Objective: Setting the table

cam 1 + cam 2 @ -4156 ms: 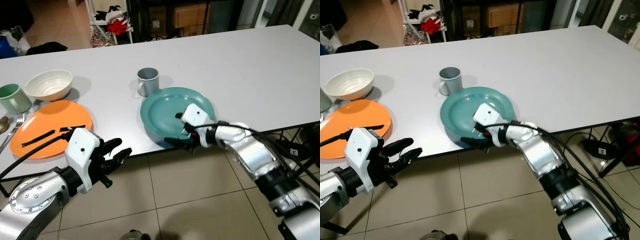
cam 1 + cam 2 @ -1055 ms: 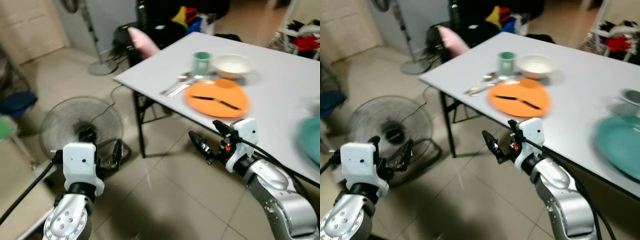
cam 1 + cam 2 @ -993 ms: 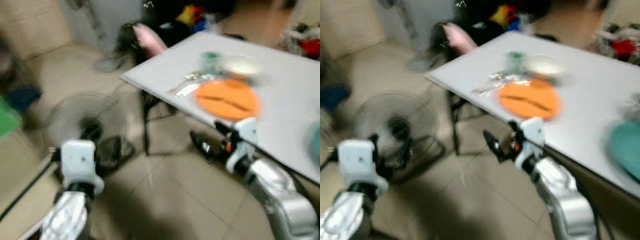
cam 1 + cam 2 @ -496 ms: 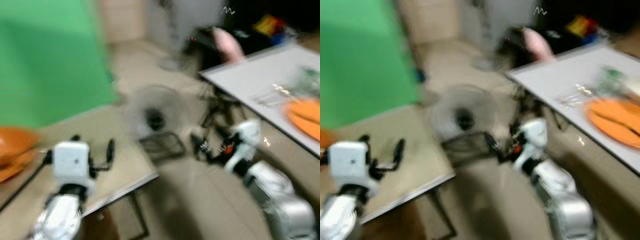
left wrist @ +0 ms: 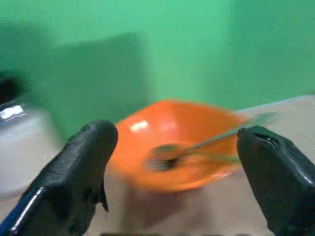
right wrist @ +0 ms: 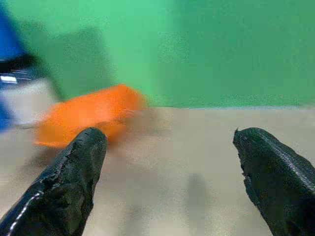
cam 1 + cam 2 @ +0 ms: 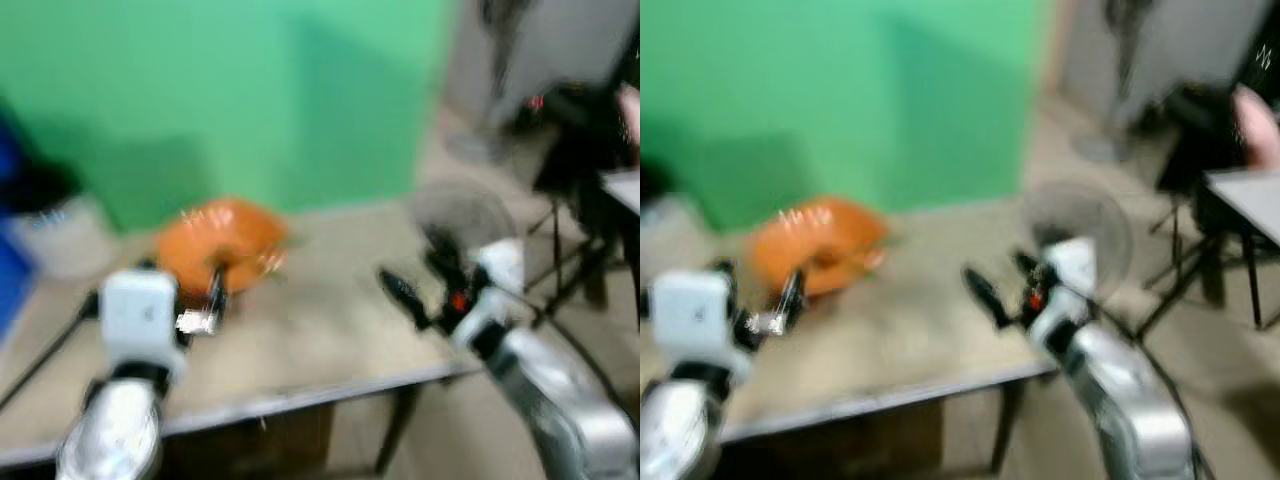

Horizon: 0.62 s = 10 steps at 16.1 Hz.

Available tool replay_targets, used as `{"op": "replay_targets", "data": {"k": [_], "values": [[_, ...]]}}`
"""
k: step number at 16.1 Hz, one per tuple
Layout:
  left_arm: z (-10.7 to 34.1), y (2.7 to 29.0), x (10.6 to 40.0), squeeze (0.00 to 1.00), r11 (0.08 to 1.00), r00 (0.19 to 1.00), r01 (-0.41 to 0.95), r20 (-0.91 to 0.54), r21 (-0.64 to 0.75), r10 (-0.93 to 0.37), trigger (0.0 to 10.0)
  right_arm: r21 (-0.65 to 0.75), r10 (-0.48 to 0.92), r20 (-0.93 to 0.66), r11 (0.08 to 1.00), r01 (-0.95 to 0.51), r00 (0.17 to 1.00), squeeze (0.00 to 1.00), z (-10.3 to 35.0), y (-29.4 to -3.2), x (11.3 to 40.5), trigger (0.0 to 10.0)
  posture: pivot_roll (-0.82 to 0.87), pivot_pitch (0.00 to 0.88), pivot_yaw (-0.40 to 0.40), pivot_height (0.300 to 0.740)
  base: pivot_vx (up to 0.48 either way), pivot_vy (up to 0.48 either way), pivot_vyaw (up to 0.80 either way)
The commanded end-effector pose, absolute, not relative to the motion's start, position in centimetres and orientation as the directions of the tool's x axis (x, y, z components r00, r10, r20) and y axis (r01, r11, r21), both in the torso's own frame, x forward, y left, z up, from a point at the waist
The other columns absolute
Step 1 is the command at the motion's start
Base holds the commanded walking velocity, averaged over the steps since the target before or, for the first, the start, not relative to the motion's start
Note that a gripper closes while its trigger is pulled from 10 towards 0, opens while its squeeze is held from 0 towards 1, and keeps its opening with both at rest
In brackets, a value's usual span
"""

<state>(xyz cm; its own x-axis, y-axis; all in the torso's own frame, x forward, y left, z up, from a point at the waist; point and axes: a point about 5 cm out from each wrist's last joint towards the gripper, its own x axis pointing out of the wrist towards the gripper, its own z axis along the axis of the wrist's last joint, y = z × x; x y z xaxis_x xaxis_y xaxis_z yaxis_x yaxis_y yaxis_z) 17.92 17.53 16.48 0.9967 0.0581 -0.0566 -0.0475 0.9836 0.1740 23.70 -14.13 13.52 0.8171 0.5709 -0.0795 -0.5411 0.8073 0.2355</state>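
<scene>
The views are blurred by motion. An orange bowl (image 7: 222,250) with a green-handled utensil (image 5: 197,147) lying in it sits on a beige table (image 7: 330,340) in front of a green wall. My left gripper (image 5: 175,133) is open and empty, held short of the bowl and pointing at it. My right gripper (image 7: 415,272) is also open and empty, over the table's right part. In the right wrist view the bowl (image 6: 88,118) lies off to one side beyond the fingers (image 6: 74,182).
A white container (image 7: 55,235) stands left of the bowl. Beyond the beige table's right end a floor fan (image 7: 460,212) stands on the tiles. A corner of the white dining table (image 7: 625,188) and a pink object (image 7: 1255,125) are at the far right.
The camera has swung left, away from the white dining table, so the beige table, green wall and orange bowl are now ahead. Both grippers stay open.
</scene>
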Motion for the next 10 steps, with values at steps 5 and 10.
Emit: {"op": "replay_targets", "data": {"k": [5, 10], "values": [[18.0, 17.8, 18.5, 0.00, 0.974, 0.997, -0.080, 0.006, 0.210, 0.080, 10.0, 0.207, 0.599, -0.044, 0.788, -0.580, 0.799, 1.00, 15.3, -14.7, 24.8, 10.0, 0.05, 0.000, 0.040, 0.740, 0.000, -0.348, 0.00], [17.7, 17.3, 18.7, 0.00, 0.978, 0.999, -0.021, -0.044, 0.210, 0.031, 10.0, 0.097, 0.747, -0.122, 0.665, -0.741, 0.654, 0.00, 17.0, -12.0, 27.2, 10.0, 0.05, 0.000, 0.041, 0.740, 0.000, 0.000, 0.00]]}}
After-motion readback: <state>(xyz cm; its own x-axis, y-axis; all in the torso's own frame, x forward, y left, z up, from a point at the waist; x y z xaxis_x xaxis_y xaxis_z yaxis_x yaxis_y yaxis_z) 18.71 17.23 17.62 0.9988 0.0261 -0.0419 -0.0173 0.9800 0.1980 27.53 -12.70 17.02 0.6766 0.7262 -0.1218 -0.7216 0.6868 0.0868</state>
